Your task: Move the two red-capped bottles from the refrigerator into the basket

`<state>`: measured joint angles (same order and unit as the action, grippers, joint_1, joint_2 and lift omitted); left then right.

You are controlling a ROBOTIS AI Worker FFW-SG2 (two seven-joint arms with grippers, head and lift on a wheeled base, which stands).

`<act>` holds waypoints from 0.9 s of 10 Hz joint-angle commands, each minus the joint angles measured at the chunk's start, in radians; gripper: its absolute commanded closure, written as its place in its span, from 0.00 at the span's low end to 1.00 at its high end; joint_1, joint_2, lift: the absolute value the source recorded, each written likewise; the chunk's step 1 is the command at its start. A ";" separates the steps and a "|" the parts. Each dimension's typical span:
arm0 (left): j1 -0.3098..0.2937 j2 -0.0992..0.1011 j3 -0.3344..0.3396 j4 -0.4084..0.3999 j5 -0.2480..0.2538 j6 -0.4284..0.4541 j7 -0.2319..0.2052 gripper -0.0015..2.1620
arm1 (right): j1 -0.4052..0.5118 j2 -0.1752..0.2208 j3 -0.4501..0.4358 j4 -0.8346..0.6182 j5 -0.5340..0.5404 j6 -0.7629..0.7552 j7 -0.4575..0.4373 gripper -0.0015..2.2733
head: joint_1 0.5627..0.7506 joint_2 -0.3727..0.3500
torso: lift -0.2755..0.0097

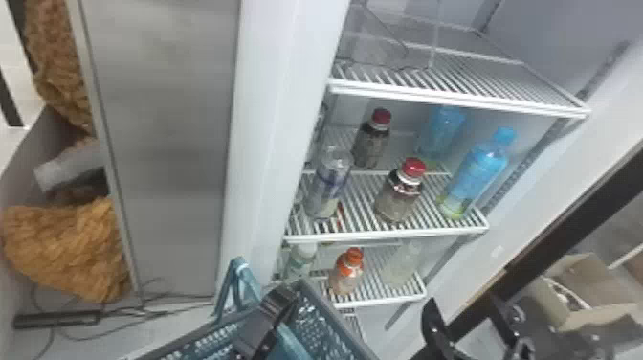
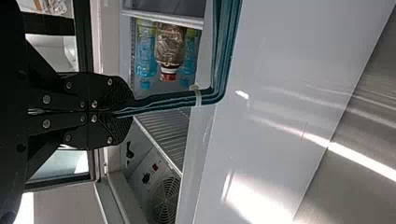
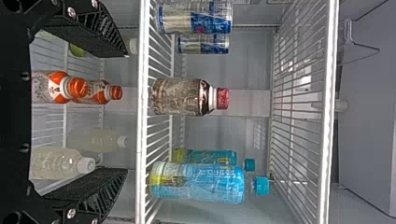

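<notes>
My left gripper (image 1: 273, 313) holds the teal basket (image 1: 321, 320) by its handle, below and in front of the refrigerator shelves. In the left wrist view that gripper (image 2: 125, 111) is shut on the basket handle (image 2: 175, 99). My right gripper (image 1: 471, 325) is at the lower right in the head view, outside the fridge. Open and empty, the right gripper (image 3: 127, 112) faces the shelves in its wrist view. One red-capped bottle (image 1: 398, 197) stands near the middle shelf's front; the other red-capped bottle (image 1: 371, 141) is farther back. A red-capped bottle (image 3: 182, 96) stands centrally in the right wrist view.
Blue bottles (image 1: 478, 172) stand right of the red-capped ones, a can (image 1: 329, 184) to their left. An orange-capped bottle (image 1: 347, 273) is on the shelf below. The wire shelf edge (image 1: 387, 235) and the shelf above (image 1: 454, 101) bound the space.
</notes>
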<state>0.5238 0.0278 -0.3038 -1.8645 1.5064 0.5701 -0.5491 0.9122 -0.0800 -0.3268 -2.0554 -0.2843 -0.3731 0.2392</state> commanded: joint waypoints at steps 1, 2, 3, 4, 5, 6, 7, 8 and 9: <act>0.001 0.000 0.001 0.000 0.001 0.002 0.000 0.56 | 0.016 -0.003 0.000 -0.007 -0.003 0.000 0.000 0.06 | 0.70 0.03 | 0.97; 0.001 -0.002 0.001 0.000 0.003 0.004 0.000 0.56 | 0.018 -0.003 0.000 -0.010 -0.003 0.000 0.000 0.06 | 0.70 0.03 | 0.97; 0.004 -0.002 0.001 0.000 0.007 0.007 0.001 0.56 | 0.016 -0.003 0.000 -0.010 -0.003 0.000 0.000 0.06 | 0.70 0.03 | 0.97; 0.001 -0.003 0.001 0.000 0.007 0.007 0.001 0.56 | 0.013 -0.003 0.000 -0.007 -0.005 0.000 -0.001 0.06 | 0.70 0.03 | 0.97; 0.004 -0.003 0.003 0.000 0.007 0.007 0.001 0.56 | 0.013 -0.003 0.000 -0.007 0.007 0.002 -0.001 0.06 | 0.70 0.03 | 0.97; 0.006 -0.006 0.007 0.000 0.007 0.012 0.003 0.56 | 0.013 -0.003 0.000 -0.012 0.013 0.020 -0.001 0.06 | 0.70 0.03 | 0.97; 0.006 -0.008 0.011 0.000 0.007 0.014 0.003 0.56 | 0.013 -0.003 0.000 -0.012 0.009 0.020 -0.001 0.04 | 0.70 0.03 | 0.97; 0.009 -0.008 0.011 0.000 0.007 0.014 0.003 0.56 | 0.013 -0.003 0.000 -0.007 -0.001 0.020 -0.001 0.04 | 0.70 0.03 | 0.97; 0.009 -0.008 0.011 0.000 0.007 0.014 0.003 0.56 | 0.011 -0.003 0.000 -0.007 -0.007 0.020 -0.001 0.04 | 0.70 0.03 | 0.97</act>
<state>0.5324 0.0199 -0.2932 -1.8641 1.5136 0.5840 -0.5460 0.9240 -0.0828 -0.3270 -2.0635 -0.2869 -0.3536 0.2378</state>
